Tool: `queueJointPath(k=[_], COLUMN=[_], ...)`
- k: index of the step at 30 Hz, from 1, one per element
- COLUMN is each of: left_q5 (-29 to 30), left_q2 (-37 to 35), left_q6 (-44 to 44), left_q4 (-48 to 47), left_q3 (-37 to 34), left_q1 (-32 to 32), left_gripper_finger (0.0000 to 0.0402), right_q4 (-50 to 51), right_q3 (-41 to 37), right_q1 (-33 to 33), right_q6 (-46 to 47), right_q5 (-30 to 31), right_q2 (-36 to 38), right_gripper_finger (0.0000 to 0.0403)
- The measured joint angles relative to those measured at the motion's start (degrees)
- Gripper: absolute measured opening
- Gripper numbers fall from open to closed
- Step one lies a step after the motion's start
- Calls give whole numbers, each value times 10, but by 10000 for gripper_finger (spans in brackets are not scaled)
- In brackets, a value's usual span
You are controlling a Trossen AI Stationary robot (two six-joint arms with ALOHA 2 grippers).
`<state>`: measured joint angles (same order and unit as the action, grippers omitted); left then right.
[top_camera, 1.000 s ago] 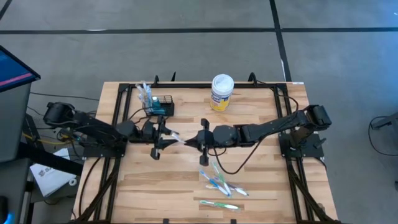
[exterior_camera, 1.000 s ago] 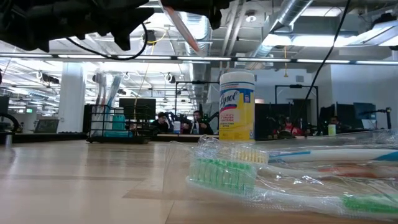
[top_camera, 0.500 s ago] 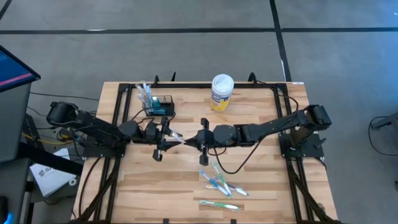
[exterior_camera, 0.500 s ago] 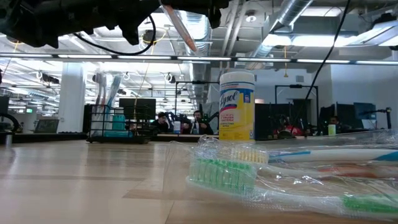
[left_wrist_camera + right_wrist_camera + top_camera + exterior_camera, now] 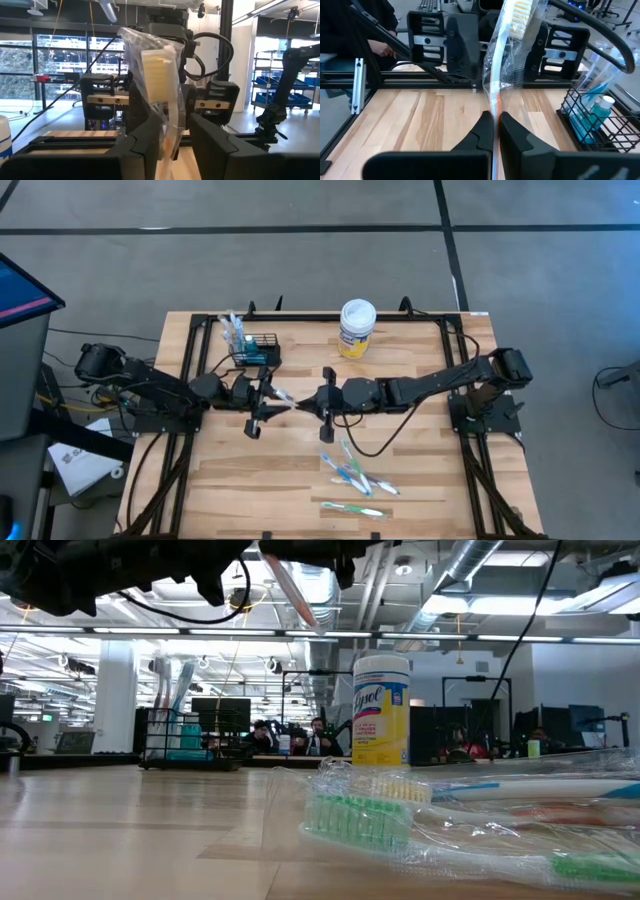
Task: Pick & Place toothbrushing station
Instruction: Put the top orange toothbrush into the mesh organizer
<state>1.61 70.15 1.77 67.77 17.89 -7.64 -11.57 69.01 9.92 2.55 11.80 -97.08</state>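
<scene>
Toothbrushing station [image 5: 257,350], a black wire basket, is seen near the table's [image 5: 430,480] far left edge with blue and white items standing in it. Above mid-table, a plastic-wrapped toothbrush [image 5: 282,399] is held between both arms. The right gripper [image 5: 495,131] is clamped on its handle end. The left gripper [image 5: 172,142] is placed around the wrapped toothbrush, fingers [image 5: 142,145] either side; a firm grip cannot be told. A yellow-labelled tub [image 5: 356,327] stands at the far edge; more wrapped toothbrushes [image 5: 355,475] lie nearer.
</scene>
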Motion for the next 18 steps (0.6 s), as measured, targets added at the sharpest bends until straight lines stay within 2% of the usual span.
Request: queueJointPath(k=[9, 18], left_q5=[1, 18], left_q2=[0, 0], left_q6=[2, 2], left_q4=[5, 3], left_q3=[0, -1], left_q1=[0, 0], left_gripper_finger=[15, 6], right_q4=[-7, -6], right_q3=[0, 0], right_q1=[-2, -6], right_q6=[-1, 0], right_q5=[-1, 1], right_q2=[-7, -9], right_gripper_finger=[2, 42])
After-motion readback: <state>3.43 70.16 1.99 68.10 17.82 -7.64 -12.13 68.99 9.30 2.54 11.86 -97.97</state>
